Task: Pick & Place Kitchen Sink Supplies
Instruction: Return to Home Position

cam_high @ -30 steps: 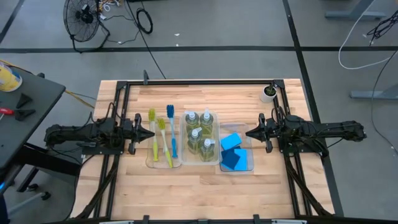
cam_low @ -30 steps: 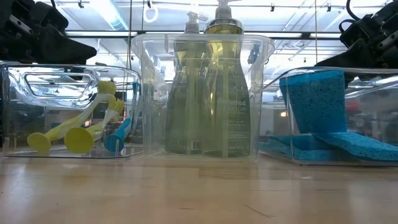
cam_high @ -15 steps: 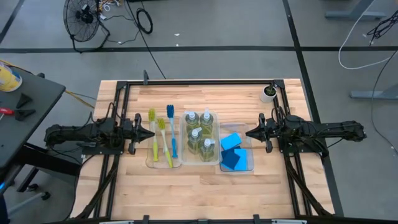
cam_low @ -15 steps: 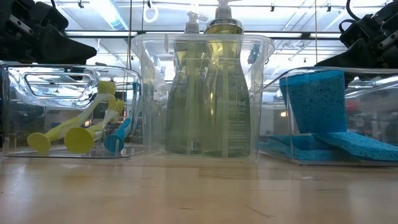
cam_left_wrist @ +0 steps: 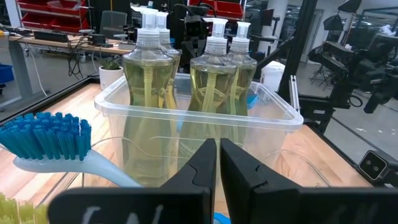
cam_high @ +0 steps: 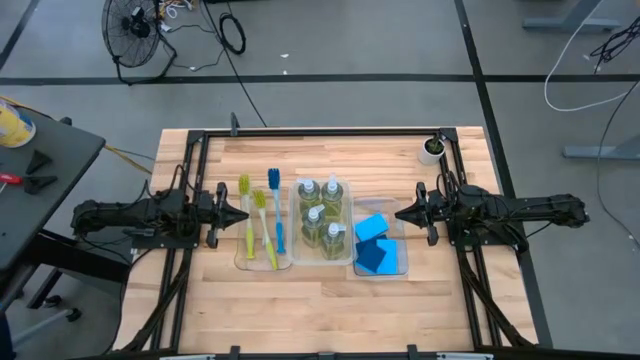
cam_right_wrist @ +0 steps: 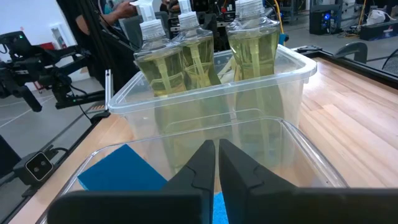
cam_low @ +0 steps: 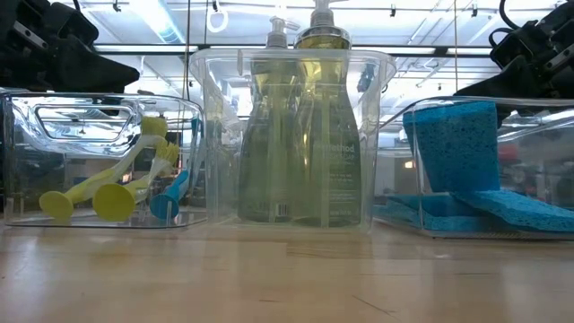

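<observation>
The left gripper [cam_high: 243, 213] and right gripper [cam_high: 398, 213] sit low over the wooden table [cam_high: 320, 300] at either side of three clear trays [cam_high: 322, 260], each with fingers pressed together on nothing. Four pump bottles [cam_high: 318, 215] stand in the middle tray, and in the low view the front two hide the rest. Blue sponges [cam_high: 372, 240] fill the right tray — stacked, so hard to count. Three brushes [cam_high: 258, 225] lie in the left one. Nothing has moved since the earlier frames.
</observation>
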